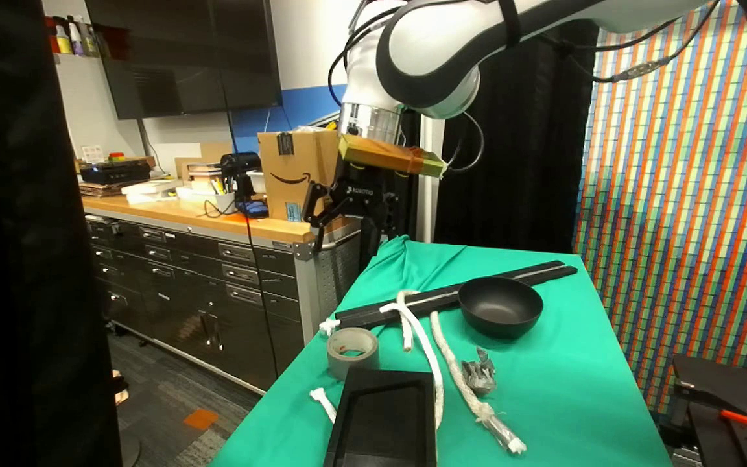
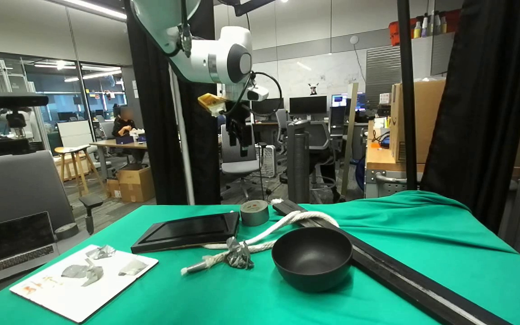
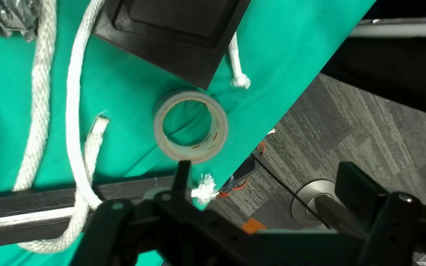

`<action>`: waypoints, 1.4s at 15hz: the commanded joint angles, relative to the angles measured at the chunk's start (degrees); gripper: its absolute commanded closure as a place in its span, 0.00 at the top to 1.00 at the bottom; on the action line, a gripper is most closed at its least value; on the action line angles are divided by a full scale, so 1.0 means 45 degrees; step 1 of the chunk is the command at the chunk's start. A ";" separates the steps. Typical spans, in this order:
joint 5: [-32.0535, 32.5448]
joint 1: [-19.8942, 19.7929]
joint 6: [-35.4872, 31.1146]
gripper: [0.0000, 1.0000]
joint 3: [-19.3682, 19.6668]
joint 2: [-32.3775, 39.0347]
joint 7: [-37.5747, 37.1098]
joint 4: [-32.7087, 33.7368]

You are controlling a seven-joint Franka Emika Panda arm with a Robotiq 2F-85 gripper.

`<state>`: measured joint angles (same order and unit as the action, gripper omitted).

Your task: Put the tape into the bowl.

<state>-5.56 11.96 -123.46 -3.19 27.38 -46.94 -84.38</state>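
In an exterior view, your black two-finger gripper point(image 1: 342, 250) hangs high toward the far left of the green cloth-covered table point(image 1: 561, 395), its jaws spread wide on nothing, presumably readied for a pick; the squat grey roll of tape point(image 1: 355, 363) lies flat at the left edge, hole up, just beside the far end of the flat black rectangular slab point(image 1: 383, 421); whether they touch is unclear.

In an exterior view, the round matte-black bowl point(image 2: 313, 262) stands upright on the near side, mouth up to receive; the long black pale-striped rail point(image 2: 400, 280) passes just behind it, and may stop it sliding that way.

In the wrist view, one jaw overlaps the rail and the opposite one shows against the grey carpeted floor point(image 3: 331, 133), so you seem off-line from the tape; you likely need to shift across before lowering, and with the slab's corner so near, gripping away from it seems wiser.
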 commanded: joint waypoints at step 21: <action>0.0247 -0.0087 -0.0817 1.00 0.0777 0.2964 0.0252 0.0340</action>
<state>-4.67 11.23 -125.44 -0.51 39.14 -45.83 -84.48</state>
